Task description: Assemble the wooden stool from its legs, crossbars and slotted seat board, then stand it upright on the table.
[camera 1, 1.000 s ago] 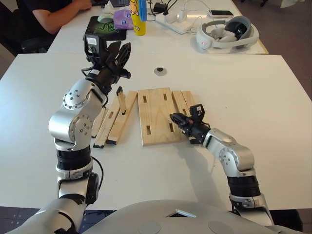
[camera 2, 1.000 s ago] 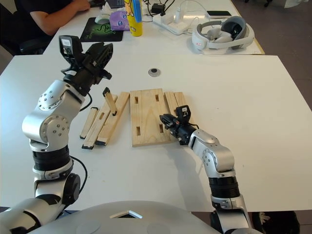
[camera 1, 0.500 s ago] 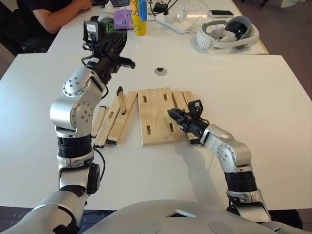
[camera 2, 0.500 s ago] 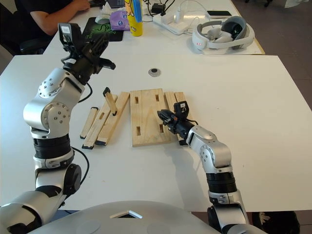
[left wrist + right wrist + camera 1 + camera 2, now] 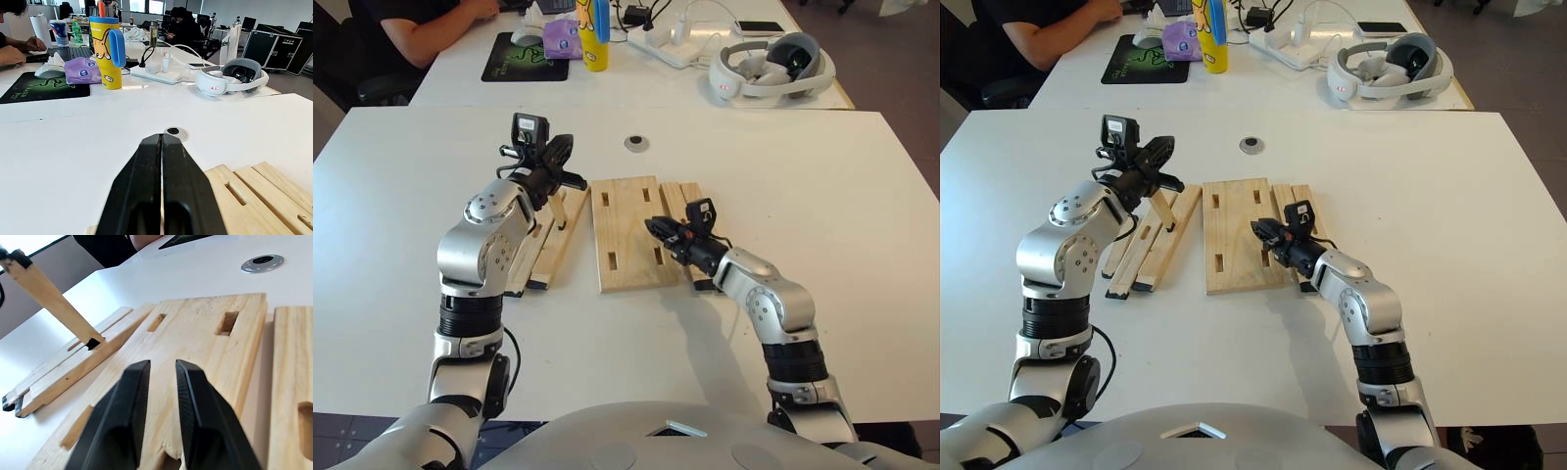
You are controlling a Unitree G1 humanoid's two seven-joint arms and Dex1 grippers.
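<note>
The slotted seat board (image 5: 625, 233) lies flat in the middle of the table (image 5: 822, 196). The right hand (image 5: 652, 227), fingers slightly apart and empty, hovers over its 3 o'clock edge. The left hand (image 5: 563, 157), fingers pressed together, hangs above the wooden bars (image 5: 546, 250) at the board's 9 o'clock.

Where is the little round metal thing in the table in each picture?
Left eye view: the round insert sits in the white table just beyond the seat board.
Right eye view: the insert, same spot.
Left wrist view: the insert, just past the left gripper.
Right wrist view: the insert, beyond the seat board's far edge.
Shared landmark: slotted wood on the robot's side of it.
</note>
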